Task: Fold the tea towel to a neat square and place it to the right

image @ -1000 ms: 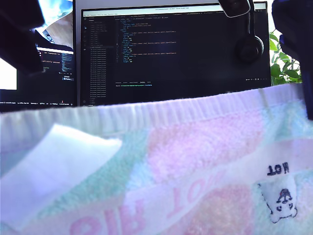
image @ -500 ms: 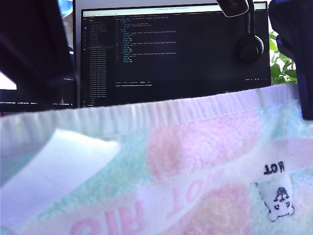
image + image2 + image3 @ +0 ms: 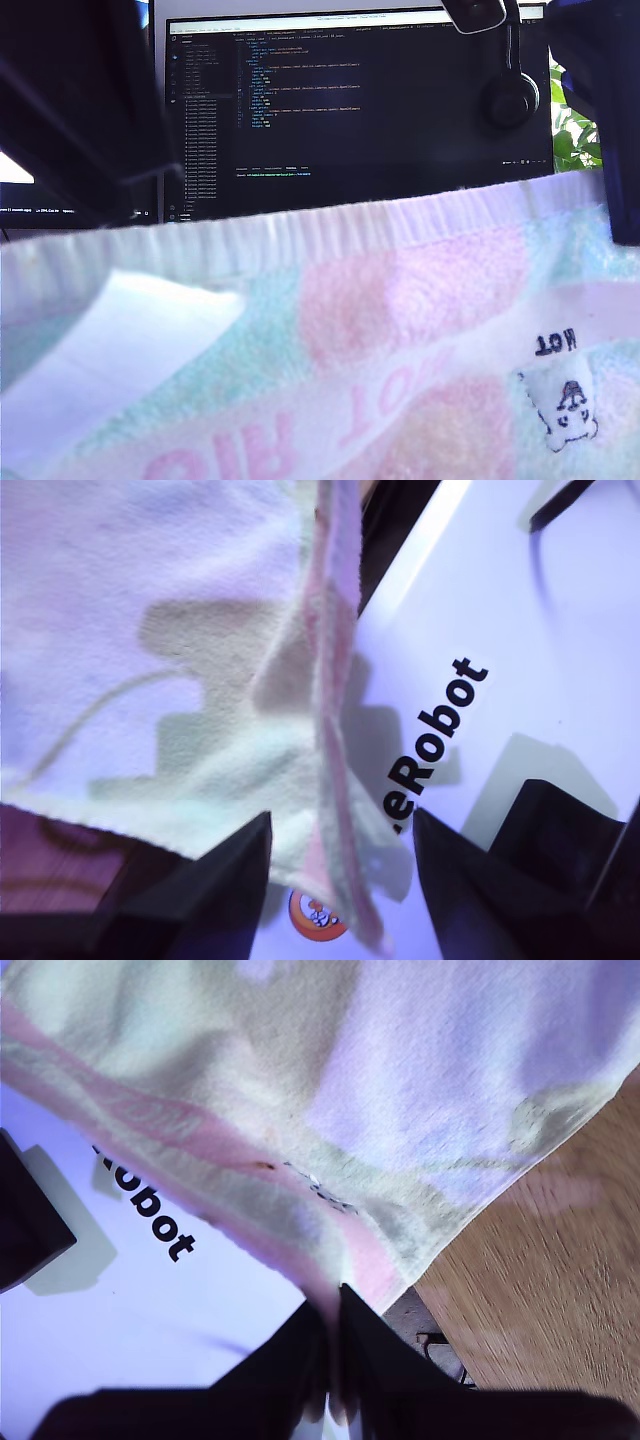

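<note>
Pastel terry tea towel (image 3: 380, 330) hangs before a dark monitor (image 3: 360, 100) — printed lettering visible. My first gripper (image 3: 340, 875) has jaws apart around its edge. My second gripper (image 3: 335, 1345) has jaws clamped on a corner.

In the exterior view, the dark arm (image 3: 75, 100) at the view's left now covers more of the small side screen than a second ago. The tea towel (image 3: 400, 300) sits at about the same height, its printed mark (image 3: 562, 415) shifted slightly toward the view's left.
</note>
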